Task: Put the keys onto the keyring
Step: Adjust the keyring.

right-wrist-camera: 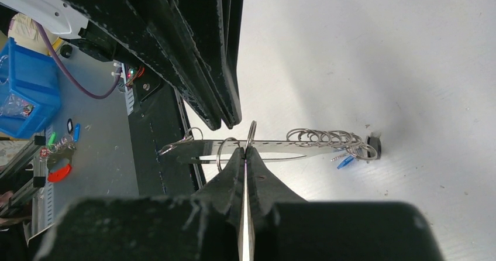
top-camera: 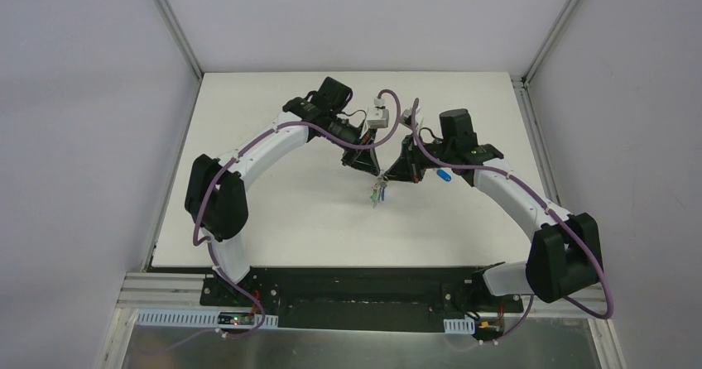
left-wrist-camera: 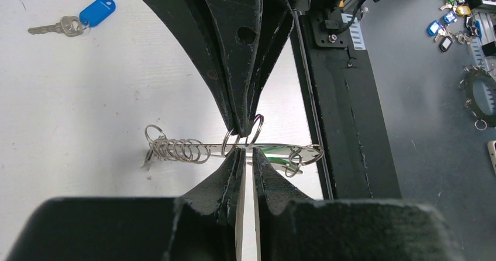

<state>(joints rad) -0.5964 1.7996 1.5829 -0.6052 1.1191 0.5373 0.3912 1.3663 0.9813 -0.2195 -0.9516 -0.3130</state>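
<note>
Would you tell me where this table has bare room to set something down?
The table is bare in the near strip between the keyring and the near edge, and in both far corners. Crowded mid-table, where the left gripper and right gripper meet, the blue key beside them.

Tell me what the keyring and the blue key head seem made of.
Keyring: polished metal, perhaps steel, silvery with bright reflections. Blue key head: probably smooth plastic, uniform colour with a soft sheen.
</note>
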